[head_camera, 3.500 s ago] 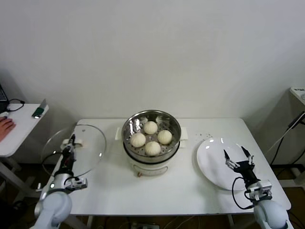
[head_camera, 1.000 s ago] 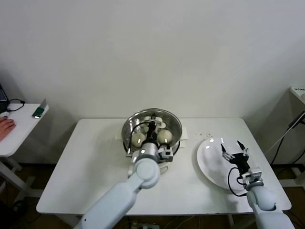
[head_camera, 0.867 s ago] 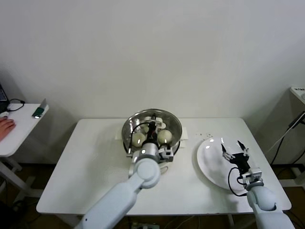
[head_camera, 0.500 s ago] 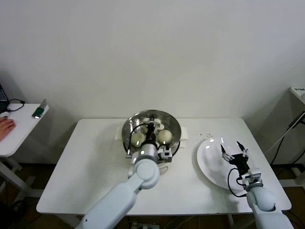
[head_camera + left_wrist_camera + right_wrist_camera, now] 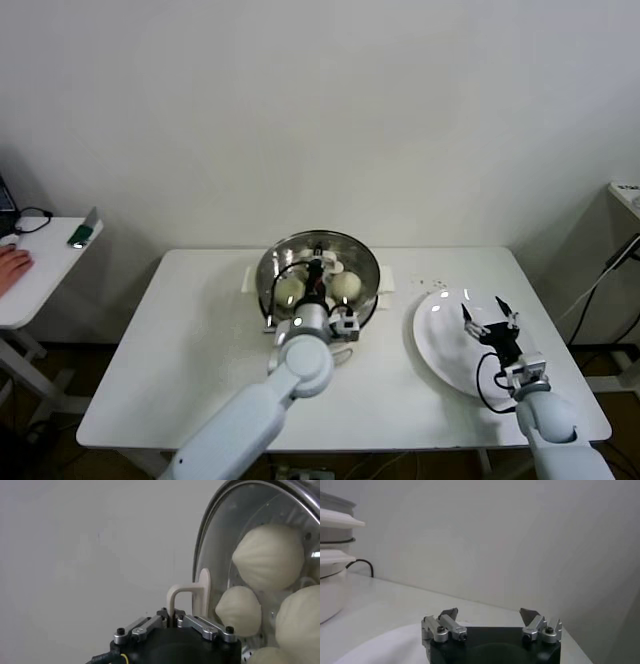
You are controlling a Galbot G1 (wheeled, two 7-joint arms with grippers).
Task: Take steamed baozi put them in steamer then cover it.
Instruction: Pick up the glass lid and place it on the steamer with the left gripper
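The left gripper (image 5: 316,268) has its jaws squeezed tight on the cream-white bar handle (image 5: 196,592) of the round clear glass lid with a metal rim (image 5: 355,262). The lid sits over the round shiny steel steamer basket (image 5: 268,281), which rests on a white electric pot base (image 5: 345,353) near the middle of the white surface (image 5: 200,340).

Under the glass are the small round cream-white buns. From the head view two buns (image 5: 289,290) show clearly beside the arm, and the arm hides part of the basket. In the left wrist view four buns (image 5: 271,556) show through the glass, packed close together.

The right gripper (image 5: 489,324) hangs over one flat round white plate (image 5: 440,345) at the right side of the surface, well apart from the steamer. Its jaws are spread wide and hold nothing.

To the far left stands one small white side table (image 5: 35,280) with a person's hand (image 5: 12,266) resting on it.
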